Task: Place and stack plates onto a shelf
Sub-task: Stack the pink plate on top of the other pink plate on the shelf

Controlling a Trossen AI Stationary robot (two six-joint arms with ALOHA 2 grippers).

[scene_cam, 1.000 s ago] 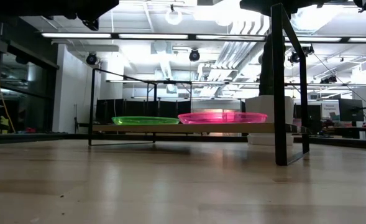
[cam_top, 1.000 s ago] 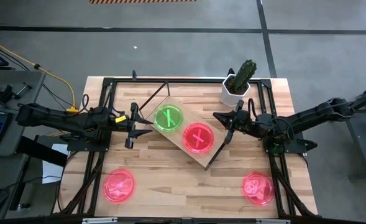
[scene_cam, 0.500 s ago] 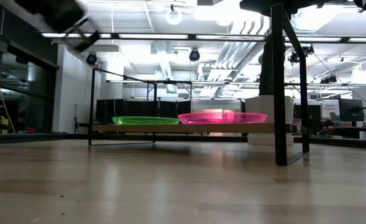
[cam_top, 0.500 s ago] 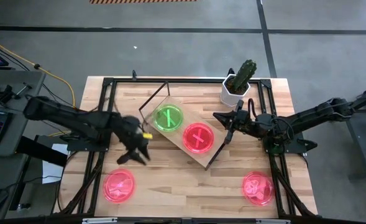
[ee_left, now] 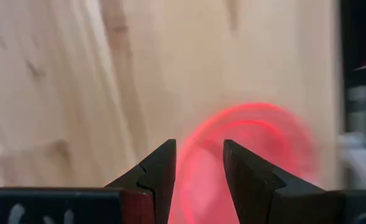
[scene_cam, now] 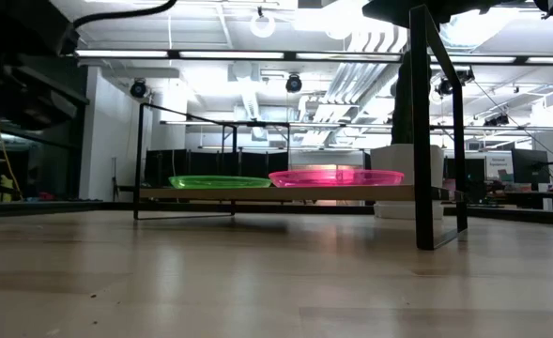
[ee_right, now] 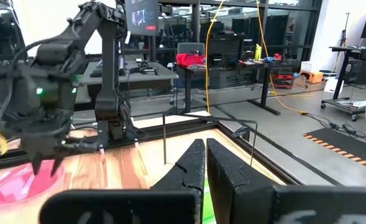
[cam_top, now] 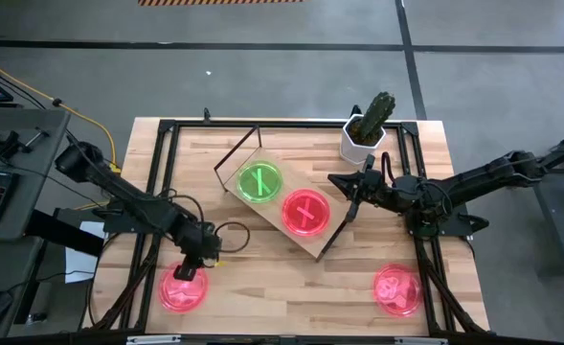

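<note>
Down at the near edge of the table (cam_top: 291,297), two pink plates are lying flat, one at the near left (cam_top: 183,287) and one at the near right (cam_top: 397,289). The left claw (cam_top: 197,264) is hanging right over the far rim of the near-left plate, pointing down at it. In the left wrist view its two fingers (ee_left: 160,168) are standing a little apart, with the pink plate (ee_left: 251,155) showing between them and nothing held.

Farther back, in the middle of the table, the shelf (cam_top: 283,225) is sitting turned at a slant. A green plate (cam_top: 260,182) and a pink plate (cam_top: 305,212) are lying side by side on its board, just beside each other. In the low view the green one (scene_cam: 220,181) and the pink one (scene_cam: 337,176) are resting flat on the board.

The right claw (cam_top: 337,180) is waiting just beside the shelf's right side, with its fingers (ee_right: 192,163) pressed shut on nothing.

At the far right corner a cactus pot (cam_top: 363,141) is standing.
</note>
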